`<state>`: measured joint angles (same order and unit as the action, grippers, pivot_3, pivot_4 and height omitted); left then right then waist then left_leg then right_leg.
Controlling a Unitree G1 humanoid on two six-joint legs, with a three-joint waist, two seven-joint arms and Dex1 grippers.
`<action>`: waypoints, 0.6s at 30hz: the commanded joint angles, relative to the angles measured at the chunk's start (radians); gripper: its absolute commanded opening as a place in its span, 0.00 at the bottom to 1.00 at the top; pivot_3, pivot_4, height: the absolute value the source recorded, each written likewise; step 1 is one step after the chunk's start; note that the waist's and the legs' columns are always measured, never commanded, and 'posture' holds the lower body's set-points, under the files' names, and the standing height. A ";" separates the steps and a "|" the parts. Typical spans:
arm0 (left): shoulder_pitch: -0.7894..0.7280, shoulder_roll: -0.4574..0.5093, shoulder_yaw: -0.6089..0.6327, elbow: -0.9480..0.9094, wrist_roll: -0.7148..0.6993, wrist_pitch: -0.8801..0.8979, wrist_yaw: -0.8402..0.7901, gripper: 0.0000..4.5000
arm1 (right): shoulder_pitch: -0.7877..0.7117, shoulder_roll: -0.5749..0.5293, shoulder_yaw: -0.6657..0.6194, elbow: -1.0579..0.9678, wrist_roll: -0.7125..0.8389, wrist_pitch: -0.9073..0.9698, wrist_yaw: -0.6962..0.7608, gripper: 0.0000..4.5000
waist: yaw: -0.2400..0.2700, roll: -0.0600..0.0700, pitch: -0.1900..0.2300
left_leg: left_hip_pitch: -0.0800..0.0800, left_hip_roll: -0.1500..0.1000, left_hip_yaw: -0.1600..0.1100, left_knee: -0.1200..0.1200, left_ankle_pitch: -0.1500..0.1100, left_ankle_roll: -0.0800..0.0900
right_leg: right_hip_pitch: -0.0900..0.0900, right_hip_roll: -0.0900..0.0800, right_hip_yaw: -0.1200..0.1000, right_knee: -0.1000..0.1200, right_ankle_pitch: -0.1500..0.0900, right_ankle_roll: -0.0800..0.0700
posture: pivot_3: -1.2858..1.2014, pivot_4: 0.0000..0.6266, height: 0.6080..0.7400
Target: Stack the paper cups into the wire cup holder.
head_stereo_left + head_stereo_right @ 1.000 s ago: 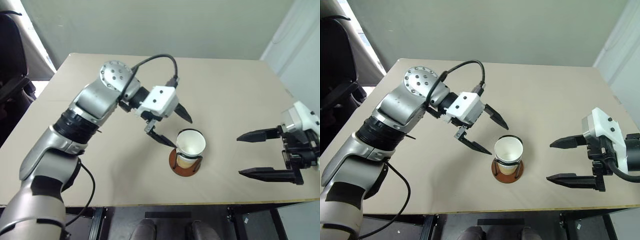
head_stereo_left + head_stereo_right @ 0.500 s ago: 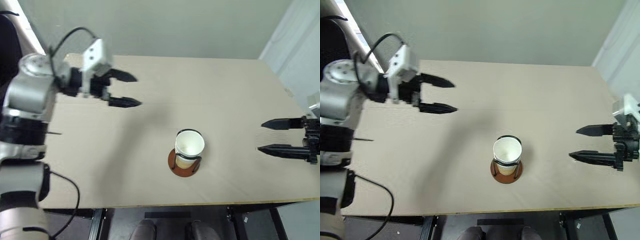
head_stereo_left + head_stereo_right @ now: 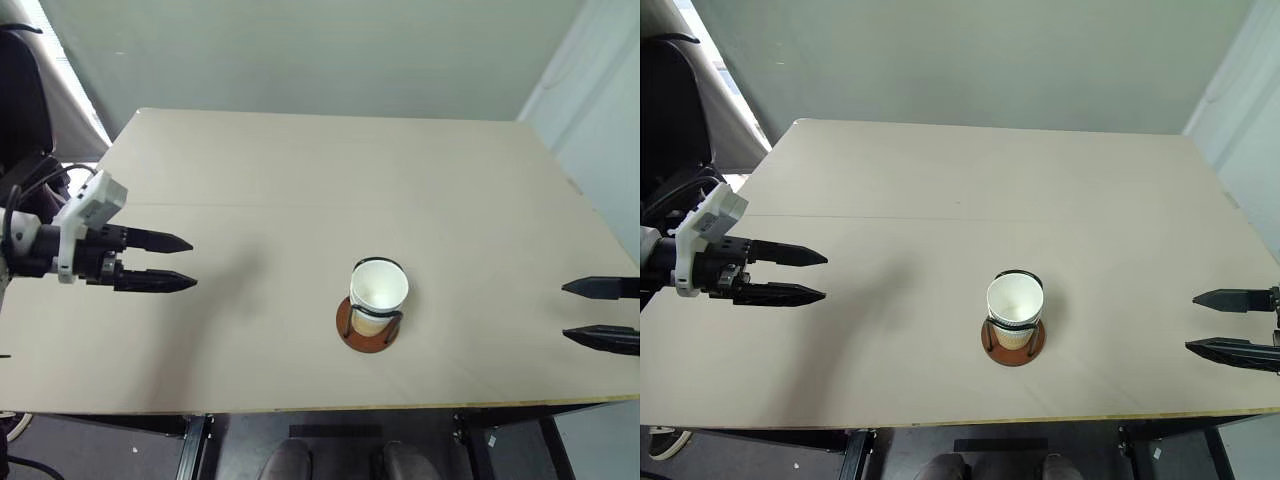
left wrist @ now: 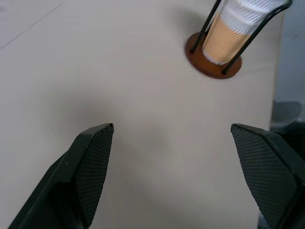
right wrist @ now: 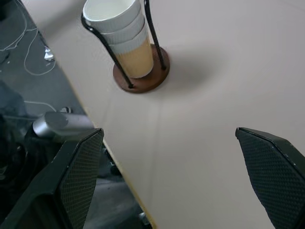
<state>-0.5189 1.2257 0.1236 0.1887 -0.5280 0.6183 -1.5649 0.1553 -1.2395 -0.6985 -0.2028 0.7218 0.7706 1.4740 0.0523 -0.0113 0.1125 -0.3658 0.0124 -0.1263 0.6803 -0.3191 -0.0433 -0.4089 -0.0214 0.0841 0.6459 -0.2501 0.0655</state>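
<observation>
Right wrist view: paper cups (image 5: 119, 28) nested inside wire cup holder (image 5: 141, 78), near counter (image 3: 330, 190) front edge. Left claw (image 3: 180, 262) at nine o'clock, right claw (image 3: 590, 313) at three; both released, empty. Stacking apparently done; best kept clear of holder.

No legible text, label or number anywhere, as far as visible.

Beige table (image 3: 330, 190) before a plain grey-green wall (image 3: 300, 50).
</observation>
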 commanded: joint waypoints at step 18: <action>0.015 -0.026 0.032 -0.073 -0.027 0.021 0.070 0.93 | -0.098 0.005 0.078 0.026 -0.004 -0.031 -0.002 1.00 | -0.009 0.000 0.000 | 0.000 0.000 0.000 -0.002 0.000 -0.001 | -0.001 0.000 0.000 0.000 0.000 0.000 | 0.52 0.24 1.00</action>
<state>-0.4839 1.1964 0.1415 0.1365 -0.5505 0.6365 -1.4984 0.0675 -1.2326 -0.6073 -0.1679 0.7171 0.7512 1.4697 0.0436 -0.0112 0.1125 -0.3657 0.0126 -0.1263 0.6782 -0.3196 -0.0440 -0.4100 -0.0212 0.0839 0.6464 -0.2503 0.0651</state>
